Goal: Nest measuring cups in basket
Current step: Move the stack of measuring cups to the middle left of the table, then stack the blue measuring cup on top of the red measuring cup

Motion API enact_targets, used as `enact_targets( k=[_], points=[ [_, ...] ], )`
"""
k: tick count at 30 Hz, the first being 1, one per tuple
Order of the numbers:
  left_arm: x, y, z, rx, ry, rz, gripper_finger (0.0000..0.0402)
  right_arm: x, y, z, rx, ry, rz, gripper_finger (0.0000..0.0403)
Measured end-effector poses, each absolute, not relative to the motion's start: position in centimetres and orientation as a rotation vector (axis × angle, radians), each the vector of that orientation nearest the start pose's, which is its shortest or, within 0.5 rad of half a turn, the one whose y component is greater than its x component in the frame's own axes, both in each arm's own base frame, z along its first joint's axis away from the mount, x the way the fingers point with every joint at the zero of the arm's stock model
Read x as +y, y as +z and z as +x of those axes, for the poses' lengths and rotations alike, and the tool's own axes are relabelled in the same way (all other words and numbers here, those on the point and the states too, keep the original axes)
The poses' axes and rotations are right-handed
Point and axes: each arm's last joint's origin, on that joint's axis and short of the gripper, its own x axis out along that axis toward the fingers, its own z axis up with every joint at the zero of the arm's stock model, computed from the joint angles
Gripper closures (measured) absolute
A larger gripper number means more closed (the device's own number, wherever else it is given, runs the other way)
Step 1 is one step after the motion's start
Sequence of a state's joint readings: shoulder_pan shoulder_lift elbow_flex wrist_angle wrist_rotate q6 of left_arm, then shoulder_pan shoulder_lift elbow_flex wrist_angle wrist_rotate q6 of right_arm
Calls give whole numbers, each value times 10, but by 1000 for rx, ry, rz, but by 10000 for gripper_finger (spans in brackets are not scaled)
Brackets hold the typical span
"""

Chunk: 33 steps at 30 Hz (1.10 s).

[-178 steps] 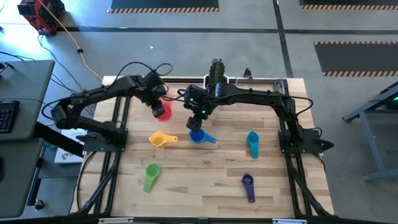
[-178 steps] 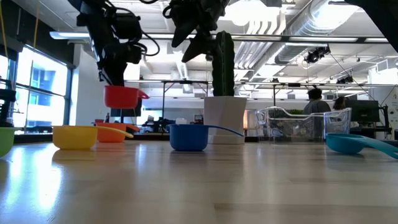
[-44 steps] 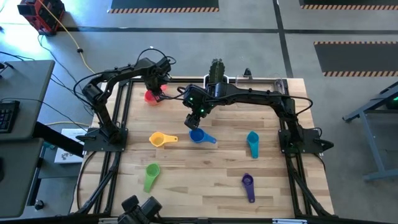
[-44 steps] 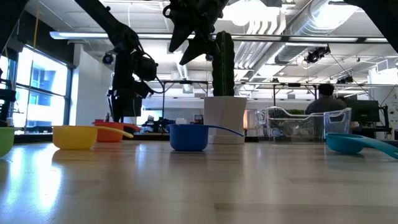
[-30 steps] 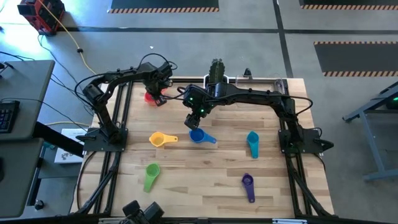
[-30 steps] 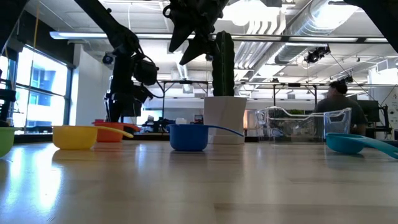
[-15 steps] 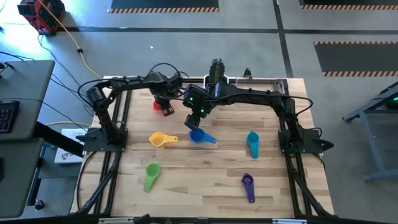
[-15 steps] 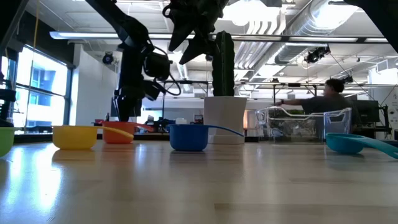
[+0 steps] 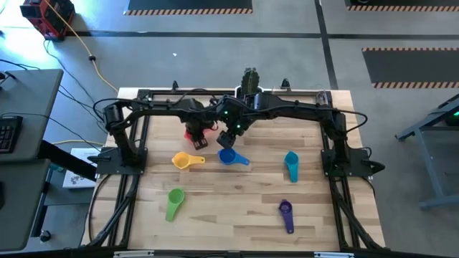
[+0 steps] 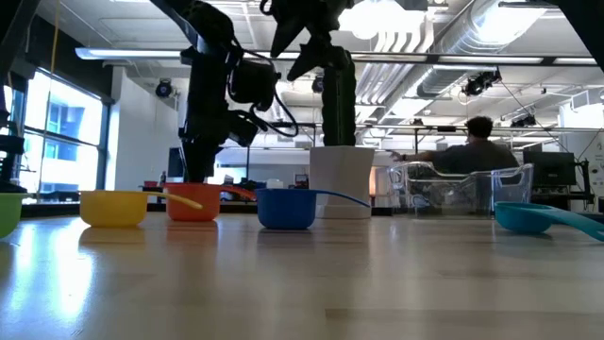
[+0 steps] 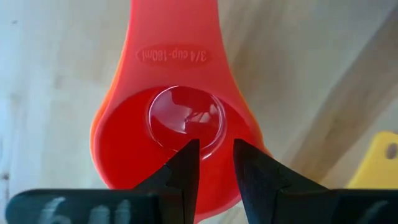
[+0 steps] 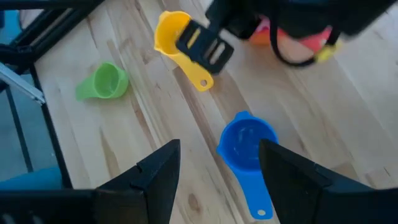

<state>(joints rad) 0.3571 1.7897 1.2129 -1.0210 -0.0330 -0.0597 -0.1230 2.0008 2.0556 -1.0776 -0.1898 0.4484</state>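
High view: the left gripper (image 9: pixel 197 133) hovers part open just above the orange-red cup (image 9: pixel 193 131) — both fingertips over the bowl, the left wrist view shows — with the cup low on the bench (image 9: pixel 237 208), just beside the yellow cup (image 9: pixel 185 160). That approach probably precedes a lift toward the basket (image 10: pixel 461 191), which stands near the back edge by the cactus pot (image 10: pixel 342 179). The right gripper (image 9: pixel 231 135) hangs spread and empty above the blue cup (image 9: pixel 229 157), close beside the left — little room between them. Green (image 9: pixel 173 203), teal (image 9: pixel 290 165) and purple (image 9: pixel 286 213) cups lie well apart on open bench.
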Motion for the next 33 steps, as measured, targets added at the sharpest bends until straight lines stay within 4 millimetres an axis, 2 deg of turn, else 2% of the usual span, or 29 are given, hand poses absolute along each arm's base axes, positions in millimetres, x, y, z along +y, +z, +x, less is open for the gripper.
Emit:
enact_targets(
  k=[6,12,19,23,33],
  points=[
    [89,181,300,1579,326,-278,312,-36,340,415,1022,-154,552,196],
    [81,190,307,1546,328,-273,312,-25,343,412,1026,-148,526,196],
    [81,219,318,1447,331,-263,312,-9,345,411,1042,-119,504,196],
    [81,240,316,1385,348,-254,312,2,344,410,1049,-118,486,196],
    [81,285,290,1248,391,-286,312,24,344,409,1066,-111,480,196]
  ],
)
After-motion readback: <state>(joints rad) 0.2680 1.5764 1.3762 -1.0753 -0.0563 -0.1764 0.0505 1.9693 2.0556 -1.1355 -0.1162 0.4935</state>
